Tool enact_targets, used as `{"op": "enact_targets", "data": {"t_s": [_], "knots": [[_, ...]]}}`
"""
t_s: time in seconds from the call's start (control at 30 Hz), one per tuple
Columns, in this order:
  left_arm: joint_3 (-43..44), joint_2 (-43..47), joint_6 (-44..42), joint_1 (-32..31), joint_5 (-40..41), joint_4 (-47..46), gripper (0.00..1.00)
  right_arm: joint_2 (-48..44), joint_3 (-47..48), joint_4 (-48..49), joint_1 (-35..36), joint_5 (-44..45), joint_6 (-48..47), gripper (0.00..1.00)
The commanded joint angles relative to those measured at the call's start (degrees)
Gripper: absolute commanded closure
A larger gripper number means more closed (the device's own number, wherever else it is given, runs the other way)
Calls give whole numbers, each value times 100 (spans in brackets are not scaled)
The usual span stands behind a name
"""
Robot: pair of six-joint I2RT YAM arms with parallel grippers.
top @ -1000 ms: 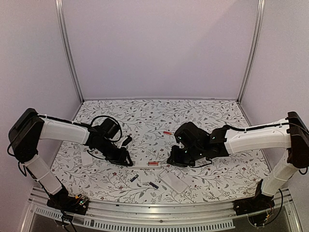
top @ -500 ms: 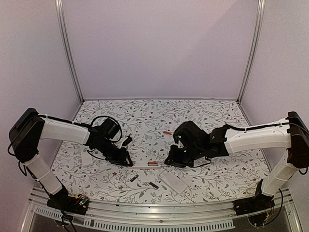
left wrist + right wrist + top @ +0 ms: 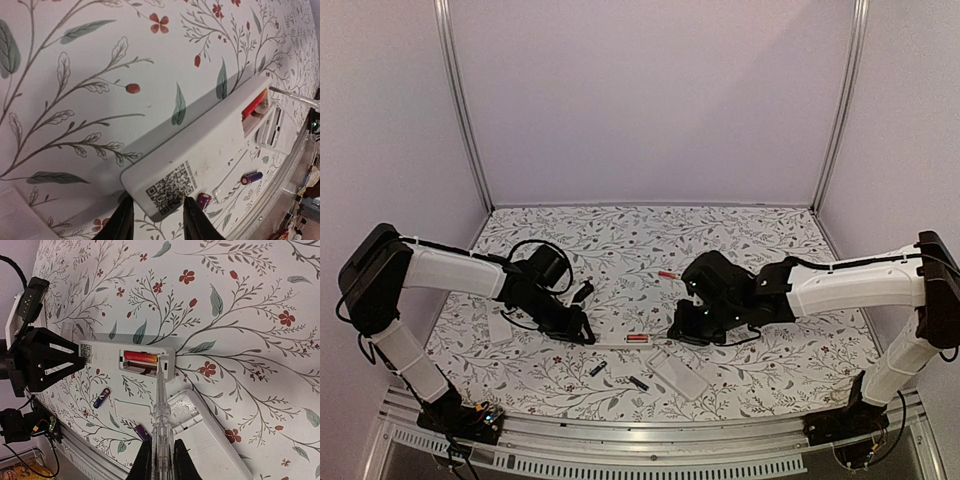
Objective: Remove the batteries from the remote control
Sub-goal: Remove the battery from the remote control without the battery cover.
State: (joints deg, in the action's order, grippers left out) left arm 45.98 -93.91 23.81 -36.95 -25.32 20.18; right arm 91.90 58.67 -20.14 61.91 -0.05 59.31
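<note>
A white remote control [image 3: 618, 341] lies back up with its battery compartment open. One red battery [image 3: 141, 357] sits inside it. My left gripper [image 3: 157, 209] is shut on the remote's [image 3: 210, 145] end that bears the QR code. My right gripper [image 3: 161, 456] is shut on a clear stick-like tool [image 3: 161, 410]. The tool's tip rests at the compartment's end, beside the red battery [image 3: 254, 103]. Loose batteries lie on the cloth near the remote [image 3: 100, 356]: a blue one [image 3: 101, 397], a purple one [image 3: 141, 430] and a red one [image 3: 667, 273] farther back.
A second white remote [image 3: 215, 440] lies back up at the front, under the tool, with a loose white cover [image 3: 131, 410] beside it. A white card [image 3: 498, 328] lies at the left. The table's metal front edge [image 3: 650, 440] runs in front of the loose batteries.
My right gripper with the tool has shifted slightly beside the compartment. The left gripper and the remote have stayed put.
</note>
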Motion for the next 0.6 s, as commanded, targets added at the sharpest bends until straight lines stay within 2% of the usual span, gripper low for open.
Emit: {"op": "enact_targets", "data": {"t_s": [0.0, 0.57], "knots": [[96, -112, -55, 3, -89, -98, 67, 40, 188, -201, 19, 205, -57, 100], [109, -135, -66, 2, -111, -102, 67, 165, 187, -78, 16, -207, -102, 100]]}}
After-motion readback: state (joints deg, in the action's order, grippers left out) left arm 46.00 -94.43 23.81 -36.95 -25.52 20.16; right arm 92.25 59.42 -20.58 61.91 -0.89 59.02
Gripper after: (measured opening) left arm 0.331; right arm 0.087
